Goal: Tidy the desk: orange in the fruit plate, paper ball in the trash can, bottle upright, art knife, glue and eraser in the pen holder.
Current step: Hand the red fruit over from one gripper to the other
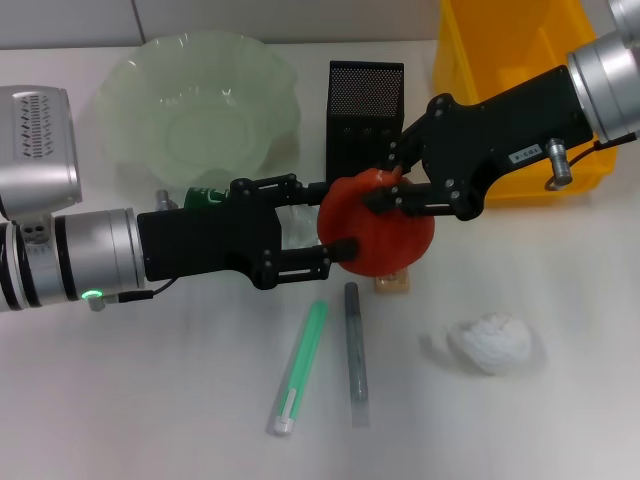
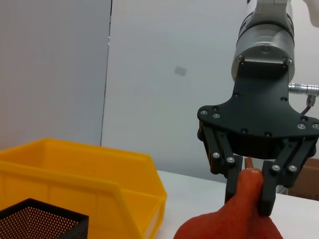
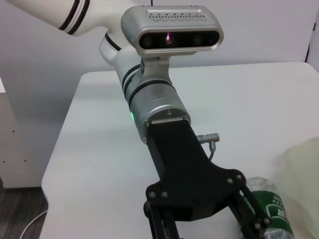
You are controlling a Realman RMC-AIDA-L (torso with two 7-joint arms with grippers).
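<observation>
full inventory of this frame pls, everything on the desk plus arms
orange: 1, orange-red, desk centre, held by right gripper
fruit plate: 1, pale green, far left
pen holder: 1, black mesh, far centre
yellow bin: 1, far right
bottle: 1, green label, lying behind left gripper
paper ball: 1, white, near right
green pen-like item: 1, near centre
grey pen-like item: 1, beside it
eraser: 1, tan, beneath orange
left gripper: black, at orange
right gripper: black, shut on orange

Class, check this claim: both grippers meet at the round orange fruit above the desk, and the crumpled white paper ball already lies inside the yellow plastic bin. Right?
Not quite. The head view shows the crumpled white paper ball lying on the white desk, outside the yellow plastic bin. The left gripper and right gripper do meet at the round orange fruit.
</observation>
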